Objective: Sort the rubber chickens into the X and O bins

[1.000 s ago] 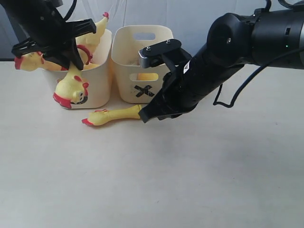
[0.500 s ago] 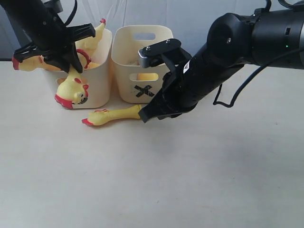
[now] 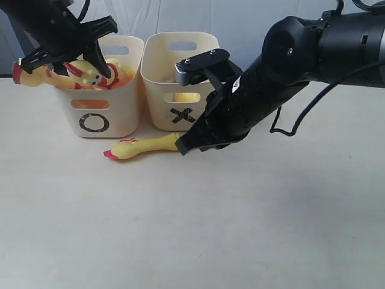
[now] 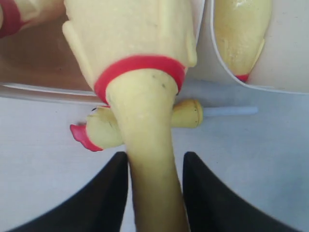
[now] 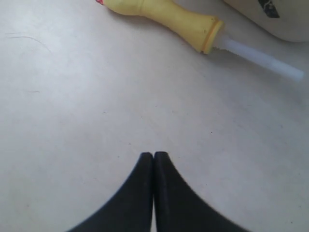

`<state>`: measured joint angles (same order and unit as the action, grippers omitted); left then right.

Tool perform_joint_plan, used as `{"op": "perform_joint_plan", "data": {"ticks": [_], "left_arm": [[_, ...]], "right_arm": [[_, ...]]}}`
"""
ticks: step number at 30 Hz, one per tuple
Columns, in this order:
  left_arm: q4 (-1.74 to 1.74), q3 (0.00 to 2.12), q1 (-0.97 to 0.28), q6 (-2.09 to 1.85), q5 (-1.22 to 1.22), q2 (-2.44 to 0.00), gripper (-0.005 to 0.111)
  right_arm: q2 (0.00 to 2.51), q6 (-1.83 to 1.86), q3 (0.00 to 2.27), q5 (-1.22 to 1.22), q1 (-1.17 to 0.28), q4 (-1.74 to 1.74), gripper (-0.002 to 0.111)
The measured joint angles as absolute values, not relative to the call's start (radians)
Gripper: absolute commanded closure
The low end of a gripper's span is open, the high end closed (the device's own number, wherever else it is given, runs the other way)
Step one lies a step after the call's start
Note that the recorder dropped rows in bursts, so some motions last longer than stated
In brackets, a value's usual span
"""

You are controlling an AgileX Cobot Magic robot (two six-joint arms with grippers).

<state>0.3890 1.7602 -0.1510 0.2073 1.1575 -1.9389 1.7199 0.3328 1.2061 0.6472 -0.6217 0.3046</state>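
A: Two cream plastic tubs: the O tub (image 3: 120,114) at nine o'clock of the X tub (image 3: 159,114)?
B: Yes. A long yellow rubber chicken (image 3: 37,74) lies across the O tub's top. The left gripper (image 4: 155,157) brackets its neck; whether it is clamped, I cannot tell.
A: The short yellow neck piece (image 3: 144,146)?
B: On the table (image 3: 240,229), seven o'clock of the X tub. The right gripper (image 5: 153,159) is at its three o'clock, fingers pressed together, holding nothing.

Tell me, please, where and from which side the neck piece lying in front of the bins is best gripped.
The neck piece lies flat on the table, lengthwise before the O bin and X bin. I would grip its slim middle from straight above, jaws closing across its narrow width; the bins crowd it from behind.
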Motion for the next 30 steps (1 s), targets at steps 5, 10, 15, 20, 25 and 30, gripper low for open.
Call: {"op": "perform_joint_plan", "data": {"ticks": [5,10,15,20,25,30], "left_arm": [[0.393,1.811,-0.151,0.204,1.148,-1.939,0.069],[0.303,1.904,-0.151,0.201,1.21,-1.939,0.043],[0.259,1.919,-0.151,0.181,1.217,-1.92,0.041],[0.224,1.919,-0.151,0.122,1.219,-1.878,0.051],[0.158,1.919,-0.151,0.059,1.219,-1.824,0.097],[0.099,1.919,-0.151,0.03,1.221,-1.751,0.107]], "right_arm": [[1.72,0.333,1.206,0.647,-0.622,0.305,0.109],[1.72,0.333,1.206,0.647,-0.622,0.305,0.109],[1.72,0.333,1.206,0.647,-0.622,0.313,0.109],[1.72,0.333,1.206,0.647,-0.622,0.315,0.109],[1.72,0.337,1.206,0.647,-0.622,0.312,0.109],[1.72,0.34,1.206,0.657,-0.622,0.285,0.109]]}}
